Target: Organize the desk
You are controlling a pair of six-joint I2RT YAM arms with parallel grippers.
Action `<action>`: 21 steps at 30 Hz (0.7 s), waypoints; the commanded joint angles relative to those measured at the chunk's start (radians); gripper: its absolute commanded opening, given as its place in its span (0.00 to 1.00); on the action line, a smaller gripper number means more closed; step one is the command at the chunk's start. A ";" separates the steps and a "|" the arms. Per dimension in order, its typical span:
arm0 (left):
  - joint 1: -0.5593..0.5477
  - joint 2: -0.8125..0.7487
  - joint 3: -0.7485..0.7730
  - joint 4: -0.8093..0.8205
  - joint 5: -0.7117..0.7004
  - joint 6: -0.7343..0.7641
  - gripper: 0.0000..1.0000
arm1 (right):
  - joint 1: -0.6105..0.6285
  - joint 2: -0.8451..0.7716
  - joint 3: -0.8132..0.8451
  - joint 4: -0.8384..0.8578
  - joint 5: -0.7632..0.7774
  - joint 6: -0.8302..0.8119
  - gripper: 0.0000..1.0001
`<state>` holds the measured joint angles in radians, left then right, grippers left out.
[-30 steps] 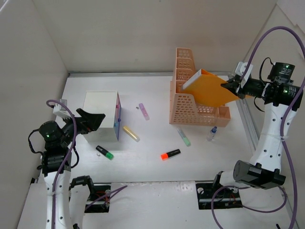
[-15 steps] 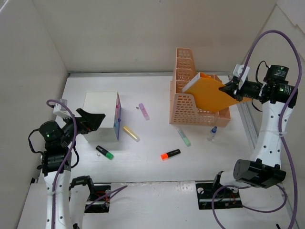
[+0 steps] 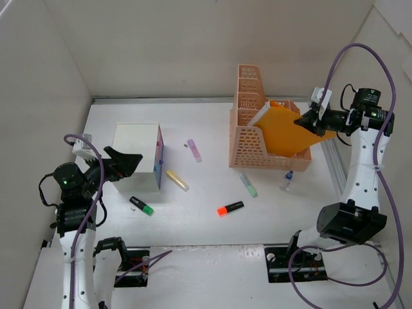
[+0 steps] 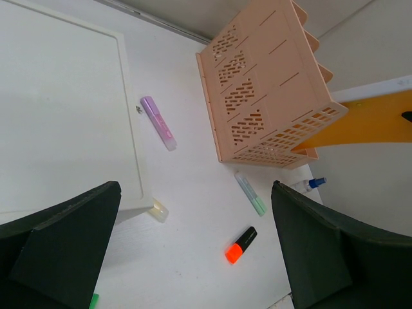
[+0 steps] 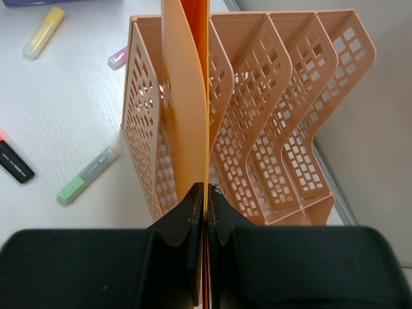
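The desk (image 3: 206,177) is being taken up across the whole overhead view, white and matte, with loose pens being seen scattered over its middle. A white box (image 3: 136,154) with a blue front is being seen on the left. Just right of it, a yellow highlighter (image 3: 177,180) and a purple highlighter (image 3: 194,150) are lying apart from each other. Nearer the arms, a black marker with a green cap (image 3: 141,205) and an orange-tipped black marker (image 3: 230,208) are being left well apart.

The peach file rack (image 3: 248,103) is being seen at the far right of the desk. A pale green highlighter (image 3: 248,184) and a small blue-capped item (image 3: 286,180) are lying just in front of it.

An orange folder (image 3: 286,132) is being held tilted, its lower part being sunk into the rack's nearest slot. The right hand (image 3: 302,120) is being kept pinched tight on the folder's edge, and in the wrist view both fingers (image 5: 193,212) are being pressed flat against it.

The left hand (image 3: 129,164) is being held spread wide beside the white box. Nothing is being gripped between its dark fingers (image 4: 64,238), and whether the box is being touched cannot be told.
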<state>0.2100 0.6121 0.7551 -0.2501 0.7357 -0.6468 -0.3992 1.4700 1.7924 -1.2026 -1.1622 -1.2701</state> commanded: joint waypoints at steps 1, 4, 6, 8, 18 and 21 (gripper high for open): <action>-0.003 0.012 0.050 0.049 0.008 0.019 1.00 | -0.001 0.003 0.007 0.075 -0.031 -0.046 0.00; -0.003 0.014 0.052 0.046 0.008 0.018 1.00 | 0.003 0.013 0.001 0.075 -0.025 -0.051 0.05; -0.003 0.012 0.056 0.041 0.008 0.019 1.00 | 0.019 0.018 -0.005 0.075 -0.014 -0.057 0.18; -0.003 0.012 0.058 0.040 0.008 0.021 1.00 | 0.031 0.013 -0.011 0.075 -0.004 -0.061 0.45; -0.003 0.009 0.066 0.037 0.008 0.016 1.00 | 0.048 -0.085 0.012 0.259 -0.031 0.111 0.98; -0.003 0.014 0.064 0.040 0.011 0.009 1.00 | 0.042 -0.160 -0.016 0.454 -0.008 0.274 0.98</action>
<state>0.2104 0.6144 0.7639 -0.2577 0.7357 -0.6407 -0.3481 1.4292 1.7699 -1.0073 -1.1366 -1.1591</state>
